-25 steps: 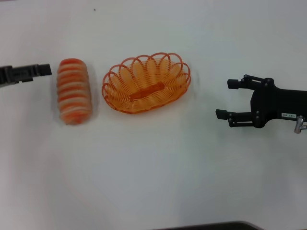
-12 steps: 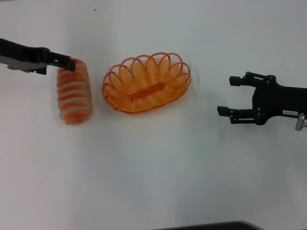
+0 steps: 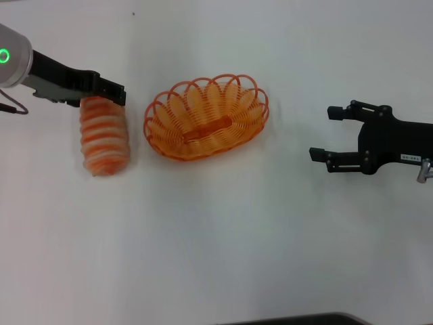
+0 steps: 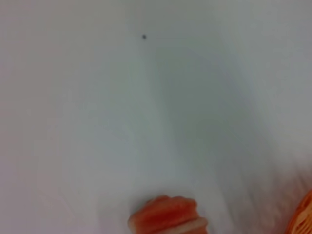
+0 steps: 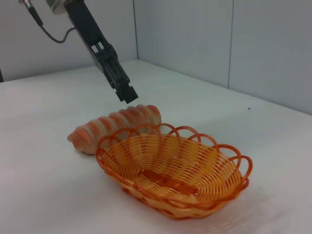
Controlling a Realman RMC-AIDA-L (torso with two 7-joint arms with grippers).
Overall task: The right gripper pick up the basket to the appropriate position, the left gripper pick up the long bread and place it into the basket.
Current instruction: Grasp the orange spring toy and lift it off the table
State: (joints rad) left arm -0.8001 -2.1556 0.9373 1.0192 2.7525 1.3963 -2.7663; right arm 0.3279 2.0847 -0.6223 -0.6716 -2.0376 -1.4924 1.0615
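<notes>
The long bread lies on the white table at the left, orange-brown with pale ridges. It also shows in the right wrist view, and its end shows in the left wrist view. The orange wire basket stands just right of it, empty; it also shows in the right wrist view. My left gripper, on the arm with the green light, hovers over the far end of the bread; the right wrist view shows the left gripper above the bread, not touching. My right gripper is open and empty, well right of the basket.
A small dark speck marks the table at the back. A grey wall stands behind the table. A dark edge shows at the table's front.
My left arm has moved right from the table's left edge to above the bread's far end. My right gripper has drifted slightly right and stays open.
</notes>
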